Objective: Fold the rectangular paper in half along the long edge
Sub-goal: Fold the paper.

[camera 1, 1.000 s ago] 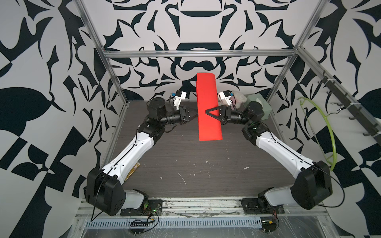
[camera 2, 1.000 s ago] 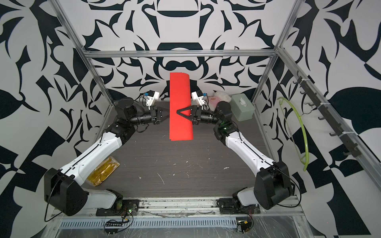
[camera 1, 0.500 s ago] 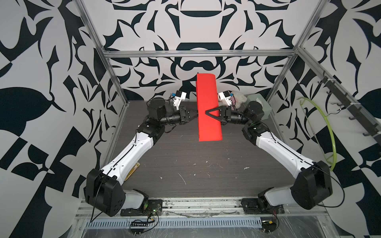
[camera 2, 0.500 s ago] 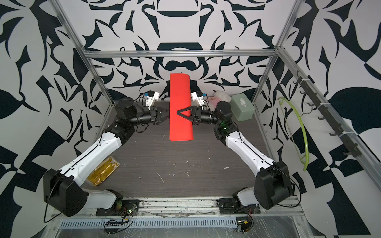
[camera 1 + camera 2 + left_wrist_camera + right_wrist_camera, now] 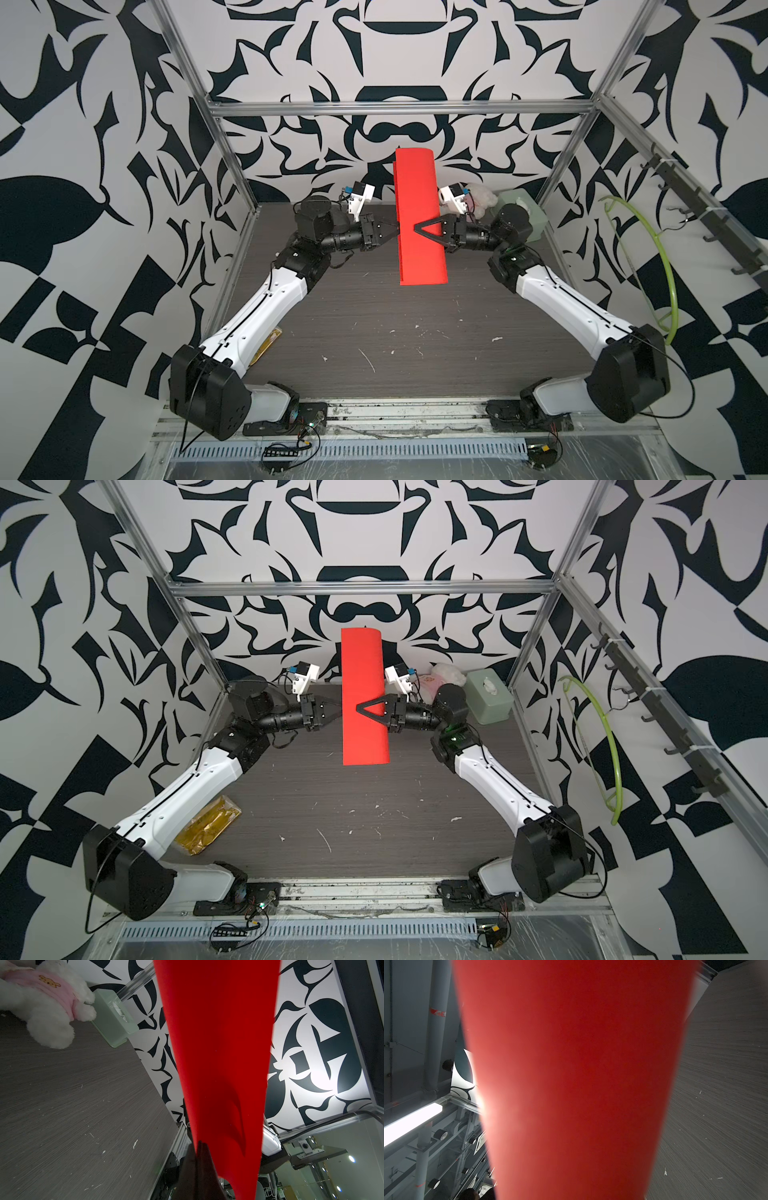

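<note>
Pincer on your left arm (image 5: 394, 229) is clamped tight on the two loose long edges of the rectangular paper (image 5: 417, 187), likely to keep them matched. Your right pincer (image 5: 415, 227) straddles the opposite, rounded bend: one finger lies across the front, its partner hidden behind (so whether it squeezes, you cannot tell). It looks placed to press that bend into a crease. Red sheet hangs upright in the air, clear above the surface (image 5: 374, 324), doubled but not yet creased.

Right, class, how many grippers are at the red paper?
2. The left gripper is shut on one long edge of the rectangular paper; the right gripper reaches over the opposite edge. None seems hidden.
</note>
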### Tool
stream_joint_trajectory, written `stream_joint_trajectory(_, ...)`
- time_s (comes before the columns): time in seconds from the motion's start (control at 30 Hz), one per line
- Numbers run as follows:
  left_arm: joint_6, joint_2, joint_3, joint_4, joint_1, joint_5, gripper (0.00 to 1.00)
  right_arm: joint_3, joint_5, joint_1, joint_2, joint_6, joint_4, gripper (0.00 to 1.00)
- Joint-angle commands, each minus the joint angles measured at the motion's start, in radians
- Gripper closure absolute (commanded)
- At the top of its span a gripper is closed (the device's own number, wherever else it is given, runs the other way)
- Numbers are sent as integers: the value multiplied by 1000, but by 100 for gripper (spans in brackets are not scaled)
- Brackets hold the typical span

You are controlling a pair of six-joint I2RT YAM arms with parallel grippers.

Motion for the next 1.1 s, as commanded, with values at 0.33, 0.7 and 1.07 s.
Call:
stream_joint_trajectory(0.33,29,-37,43,-23,5,7,100,24,-32,-6,-38,-27,44,58)
stream_joint_trajectory(0.7,34,-46,60,-25,15,2,74,28,-43,-7,-45,-29,49,62)
stream_joint_trajectory(1.07,34,-45,63,-22,21,3,69,34,-53,-7,-51,-59,4,63)
